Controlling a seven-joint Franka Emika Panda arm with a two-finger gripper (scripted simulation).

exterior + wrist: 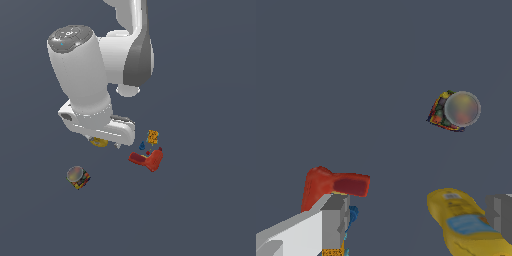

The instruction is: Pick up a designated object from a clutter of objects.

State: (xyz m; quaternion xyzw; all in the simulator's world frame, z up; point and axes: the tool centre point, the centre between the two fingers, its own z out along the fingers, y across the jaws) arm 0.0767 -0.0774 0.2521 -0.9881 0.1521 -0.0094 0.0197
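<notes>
The designated object, a short can with a silvery round lid and a multicoloured label (pixel 78 177) (pixel 455 111), stands alone on the grey floor, apart from the rest of the clutter of objects. My gripper (pixel 417 220) hangs open with its fingers (pixel 334 220) wide apart and nothing held. It is above the yellow bottle (pixel 468 225), well away from the can. In the exterior view the arm's hand (pixel 97 122) covers most of that bottle (pixel 98 143).
A red L-shaped tool (pixel 147 160) (pixel 336 184) lies on the exterior view's right of the hand. A tiny orange piece (pixel 153 136) and a blue piece (pixel 142 146) (pixel 352 215) sit just beyond it. Everything rests on a flat dark grey floor.
</notes>
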